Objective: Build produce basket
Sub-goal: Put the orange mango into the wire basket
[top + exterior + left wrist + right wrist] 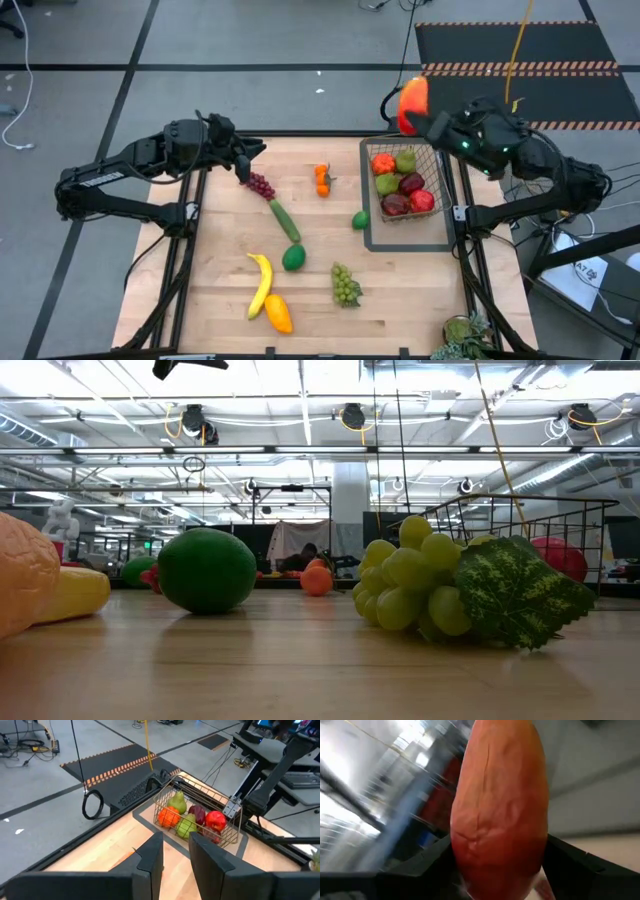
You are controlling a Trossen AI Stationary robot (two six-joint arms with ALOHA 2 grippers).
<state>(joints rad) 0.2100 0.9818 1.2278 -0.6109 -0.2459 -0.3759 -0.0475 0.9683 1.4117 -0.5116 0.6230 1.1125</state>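
Note:
My right gripper is shut on a red-orange mango, held high just past the far rim of the wire basket. The basket stands on a flat dark tray frame at the table's far right and holds an orange, a pear, a green fruit and red apples. My left gripper hangs open over the table's far left with nothing between its fingers, just beyond the purple grapes. On the wood lie a cucumber, oranges, a lime, a green fruit, a banana, a yellow-orange mango and green grapes. My right gripper pinches the red-orange mango's lower part between its two fingers, one on each flank. The fingers reach in about level from the table's right side. The mango is lifted clear of table and basket, and its long axis runs across the fingers.
The dark tray frame lies under the basket. A leafy green thing sits at the near right corner. Bare wood lies between the loose produce and the near edge. In the low view the green grapes and the green fruit loom close.

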